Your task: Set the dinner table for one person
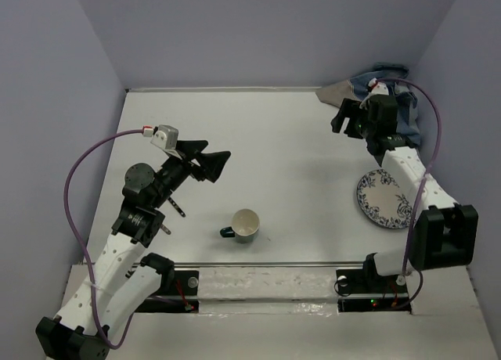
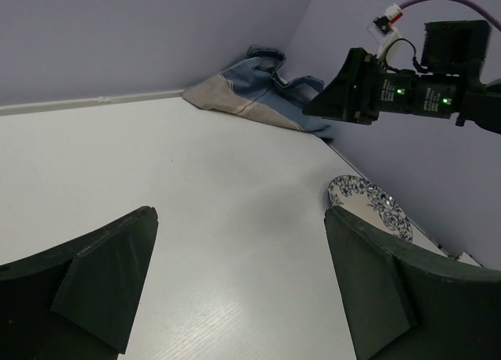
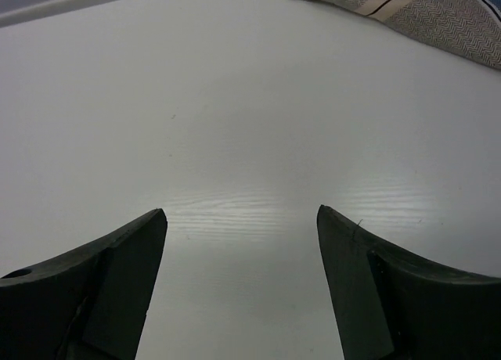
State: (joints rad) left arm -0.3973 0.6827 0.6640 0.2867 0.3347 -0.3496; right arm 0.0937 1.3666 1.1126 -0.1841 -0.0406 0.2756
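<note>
The white dinner table (image 1: 282, 141) fills the top view. A cream mug with a dark handle (image 1: 245, 225) stands upright near the front middle. A blue-patterned plate (image 1: 383, 198) lies at the right, partly under my right arm. A blue-and-tan placemat (image 1: 376, 84) lies crumpled in the back right corner. My left gripper (image 1: 215, 164) is open and empty above the table's left middle. My right gripper (image 1: 344, 113) is open and empty, just left of the placemat. The left wrist view shows the placemat (image 2: 250, 90), the plate (image 2: 368, 203) and the right gripper (image 2: 348, 90).
Purple walls close the table in at the back and sides. A thin dark item (image 1: 178, 208) shows beside my left arm, mostly hidden. The right wrist view shows bare tabletop (image 3: 235, 125) between the fingers and the placemat's edge (image 3: 407, 8) at the upper right.
</note>
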